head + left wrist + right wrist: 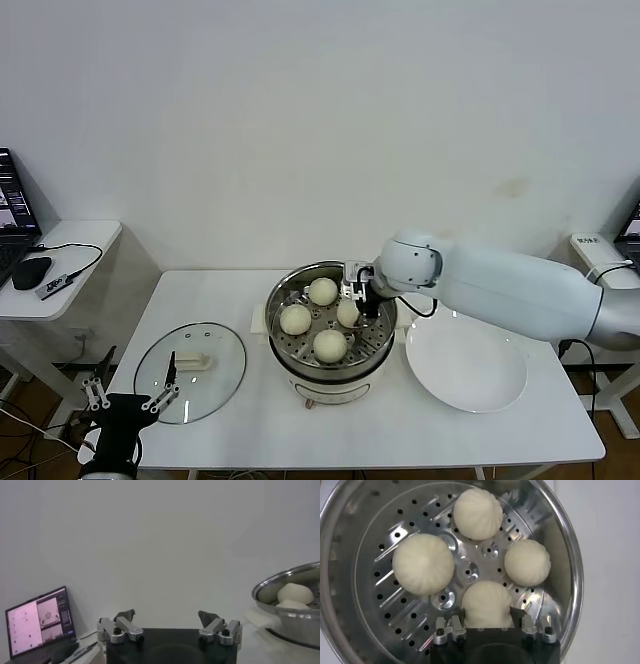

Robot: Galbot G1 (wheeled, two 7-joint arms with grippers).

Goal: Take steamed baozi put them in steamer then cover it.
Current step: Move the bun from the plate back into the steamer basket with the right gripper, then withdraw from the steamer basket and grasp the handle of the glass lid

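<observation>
Lid next, and the left claw sits nearest it.
Glass cover (190,372) lies lower left on the table (330,440), beside the wide-open left claw (128,395); right claw (489,626) loosely straddles the fourth baozi (486,605) inside the steamer (285,350).

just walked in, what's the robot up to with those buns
The right gripper is down inside the steamer, its fingers on either side of the fourth baozi on the tray. Three other baozi already sit there. The cover lies on the table, beside the idle open left gripper.
</observation>
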